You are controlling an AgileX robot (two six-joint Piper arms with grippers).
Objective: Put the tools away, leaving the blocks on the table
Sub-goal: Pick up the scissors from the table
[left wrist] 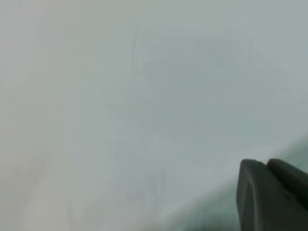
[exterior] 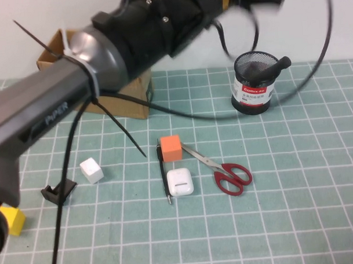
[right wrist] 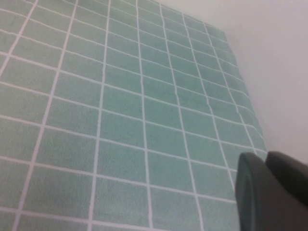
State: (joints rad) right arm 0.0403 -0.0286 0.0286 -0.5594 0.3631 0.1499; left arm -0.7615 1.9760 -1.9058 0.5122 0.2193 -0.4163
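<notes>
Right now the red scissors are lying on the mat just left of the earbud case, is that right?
Not quite. In the high view the red scissors lie on the mat just right of the earbud case, not left. What lies along the case's left side is the thin pen-like screwdriver.

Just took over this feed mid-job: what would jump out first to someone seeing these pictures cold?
The big dark robot arm sweeps across the high view's upper left, hiding part of the brown cardboard box. Mid-mat lie the red-handled steel scissors, beside the white rounded earbud case and orange cube. Left gripper and right gripper are shut, empty.
</notes>
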